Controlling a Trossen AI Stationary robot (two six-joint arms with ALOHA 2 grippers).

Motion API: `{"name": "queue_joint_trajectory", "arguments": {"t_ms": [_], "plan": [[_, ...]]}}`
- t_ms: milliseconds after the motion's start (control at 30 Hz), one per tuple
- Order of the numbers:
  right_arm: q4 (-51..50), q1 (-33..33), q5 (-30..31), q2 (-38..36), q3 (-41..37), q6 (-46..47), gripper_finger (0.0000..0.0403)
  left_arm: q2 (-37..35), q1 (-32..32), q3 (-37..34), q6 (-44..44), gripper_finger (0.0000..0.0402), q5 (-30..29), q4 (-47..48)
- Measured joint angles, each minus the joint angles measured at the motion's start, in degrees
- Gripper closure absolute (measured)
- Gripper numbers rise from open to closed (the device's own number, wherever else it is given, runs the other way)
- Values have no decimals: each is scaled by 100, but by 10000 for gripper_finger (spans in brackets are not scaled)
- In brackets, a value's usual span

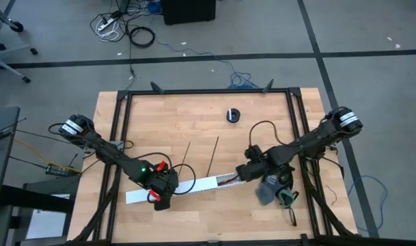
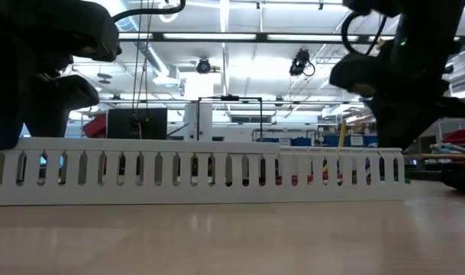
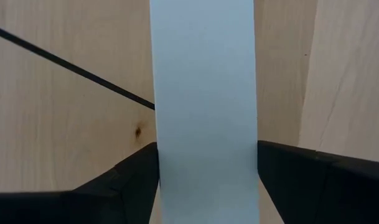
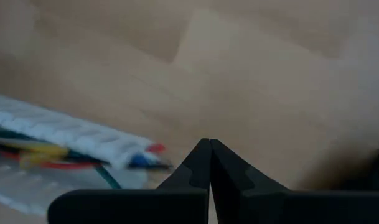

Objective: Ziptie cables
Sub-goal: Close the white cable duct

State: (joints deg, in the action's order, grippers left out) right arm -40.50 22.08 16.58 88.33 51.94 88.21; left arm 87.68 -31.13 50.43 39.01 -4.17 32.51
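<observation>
White slotted channel [image 2: 194, 177] fills the foreground, clamped by left end effector [image 3: 208, 168]; right end effector [image 4: 210, 163] closed, empty.

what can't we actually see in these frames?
- Wires: right wrist view blurred, count unreadable; low view hides them behind the channel wall, only colour shows through slots.
- Zip ties: hairlines in high view; heads unreadable.
- Left hand: straddles the channel; contact not discernible.
- Small black round object: too small to identify.
</observation>
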Motion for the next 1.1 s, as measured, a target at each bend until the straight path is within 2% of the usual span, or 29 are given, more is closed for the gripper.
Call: {"name": "queue_joint_trajectory", "arguments": {"t_ms": [200,633,867,1100], "plan": [[1016,10,-250,416,-4,-81,403,0,-2,0,-9,161,60,11],[1449,39,-401,599,-11,-78,403,0,-9,-7,3,161,134,20],[698,40,-352,469,72,118,403,2,-5,-7,346,161,175,2],[610,29,-297,383,72,49,403,2,-3,-7,346,161,178,-7]]}}
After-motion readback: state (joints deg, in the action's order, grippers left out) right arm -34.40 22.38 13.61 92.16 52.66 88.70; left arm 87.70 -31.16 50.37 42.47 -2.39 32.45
